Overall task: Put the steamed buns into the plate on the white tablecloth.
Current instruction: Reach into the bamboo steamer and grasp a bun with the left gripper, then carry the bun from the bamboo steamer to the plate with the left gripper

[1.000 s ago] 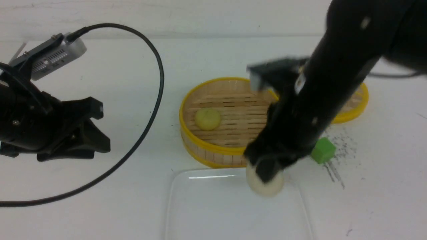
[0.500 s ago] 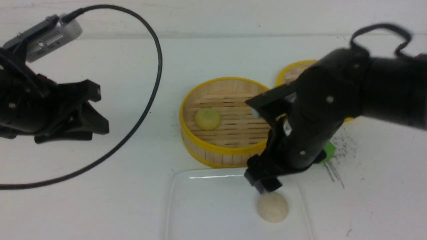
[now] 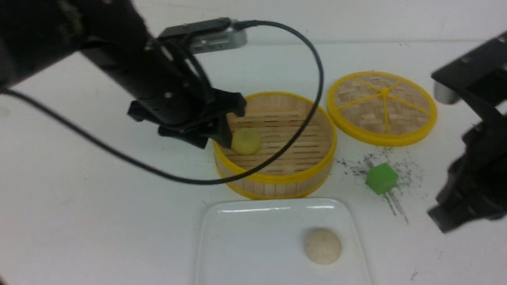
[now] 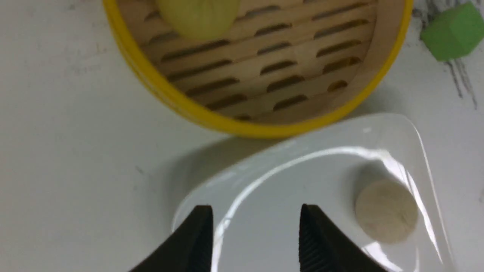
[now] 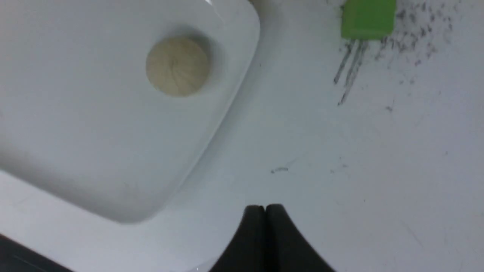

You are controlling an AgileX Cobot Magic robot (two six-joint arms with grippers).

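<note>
From the front, we see the left jaws over the rim of the steamer (image 3: 277, 180), with the yellow bun (image 3: 246, 141) just beside their tips, inside it. The off-white bun (image 3: 323, 245) lies on the plate (image 3: 237, 237), well apart from both pairs of jaws. The green cube (image 3: 381, 178) sits between the right jaws and the steamer.

In the left wrist view, we find the left jaws spread and empty above the plate (image 4: 287, 181). The off-white bun (image 4: 386, 210) is near one finger's outer side. The yellow bun (image 4: 198, 15) is well ahead of the tips.

In the right wrist view, the right jaws are pressed together, holding nothing, over the bare counter (image 5: 378, 170). The plate (image 5: 94, 151) and its bun (image 5: 177, 66) lie ahead and to one side.
</note>
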